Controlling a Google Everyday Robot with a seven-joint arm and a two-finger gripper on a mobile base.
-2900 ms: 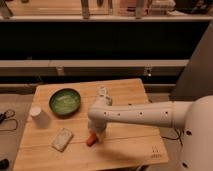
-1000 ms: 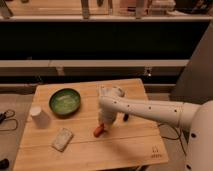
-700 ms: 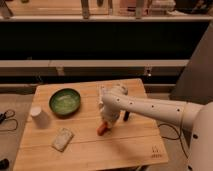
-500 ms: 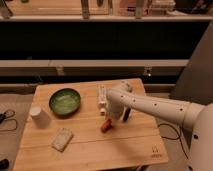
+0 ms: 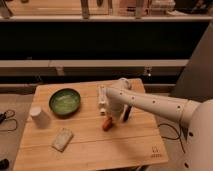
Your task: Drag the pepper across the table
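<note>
The small red-orange pepper (image 5: 106, 123) lies on the light wooden table (image 5: 125, 145), a little right of its middle. My gripper (image 5: 114, 118) reaches in from the right on a white arm (image 5: 155, 104) and points down onto the pepper. It is closed on the pepper's upper end. The pepper's lower end sticks out to the lower left, against the tabletop.
A green bowl (image 5: 65, 101) sits at the back left, a white cup (image 5: 38, 116) at the left edge, and a pale sponge (image 5: 62, 139) at the front left. A white upright object (image 5: 102, 99) stands just behind the gripper. A dark logo (image 5: 155, 151) marks the front right corner.
The gripper and the pepper have moved together across the table, from the front middle toward the back right. The bowl, cup and sponge have not moved.
</note>
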